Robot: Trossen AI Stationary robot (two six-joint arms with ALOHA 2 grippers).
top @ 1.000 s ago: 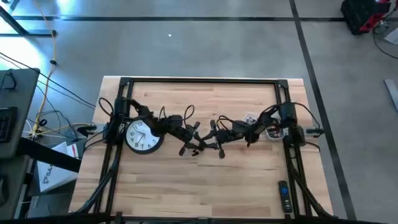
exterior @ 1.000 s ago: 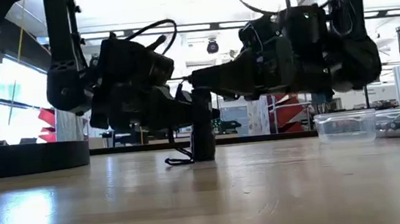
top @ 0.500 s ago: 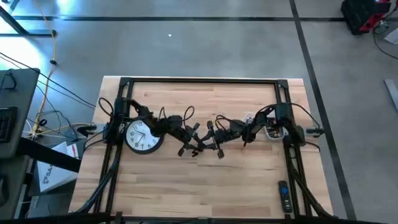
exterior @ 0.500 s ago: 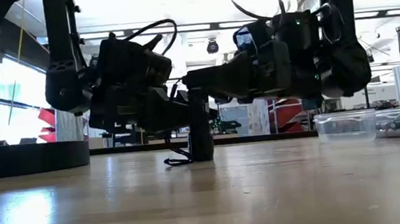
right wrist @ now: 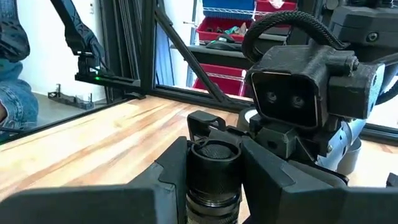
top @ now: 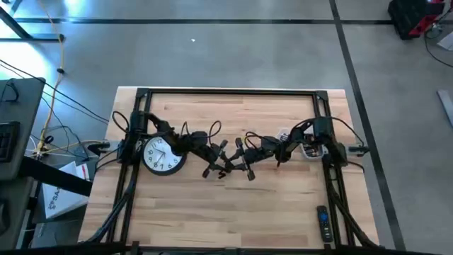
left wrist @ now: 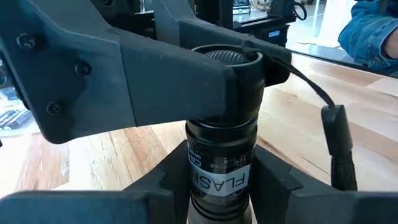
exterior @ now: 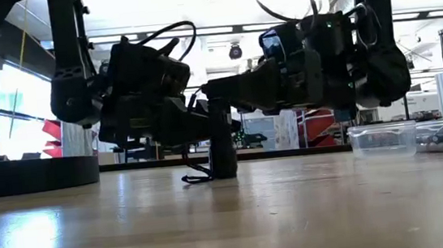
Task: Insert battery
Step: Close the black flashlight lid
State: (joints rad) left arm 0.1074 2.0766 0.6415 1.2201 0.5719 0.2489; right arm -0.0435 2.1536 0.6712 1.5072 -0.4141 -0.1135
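Held black cylindrical flashlight (exterior: pixel 222 148) upright at table centre — left gripper (left wrist: pixel 214 180) clamped on its lower body, right gripper (right wrist: pixel 211 180) clamped near its top. Shifted right arm leftward over the last second, then settled; likely cap work — battery not seen.

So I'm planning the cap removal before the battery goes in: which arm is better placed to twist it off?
Probably right: the right gripper grips the flashlight at its cap end, while the left gripper clamps the labelled body lower down and can steady it upright on the table.
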